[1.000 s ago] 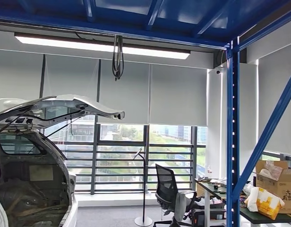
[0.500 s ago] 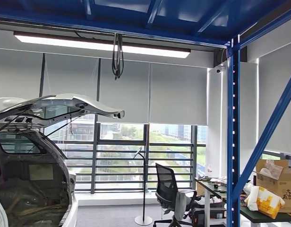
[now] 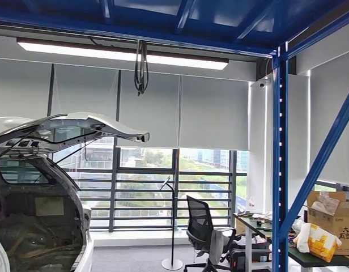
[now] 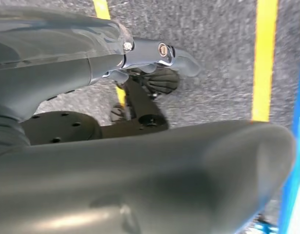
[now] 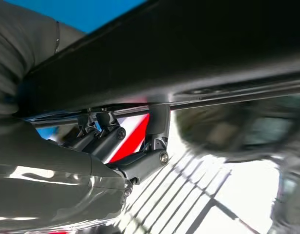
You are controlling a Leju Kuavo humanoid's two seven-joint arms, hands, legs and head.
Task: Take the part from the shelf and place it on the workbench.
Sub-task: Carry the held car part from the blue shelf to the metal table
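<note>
Your right hand (image 5: 115,146) has its fingers (image 5: 158,124) hooked around the long dark part (image 5: 200,53); left fingers I can't tell. It looks stiff and unwieldy, so grip mid-length.

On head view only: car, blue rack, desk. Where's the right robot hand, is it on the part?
Observer: Right wrist view: the right robot hand reaches up to a long black part, and its fingers meet the part's lower edge. I cannot confirm a firm grip.
Operator: Left robot hand?
Observer: Left wrist view: the left robot hand hangs over grey floor marked with yellow lines. I cannot tell whether it holds anything.
Operator: Anything near it?
Observer: A broad grey shape lies close across that camera, too blurred to name.
</note>
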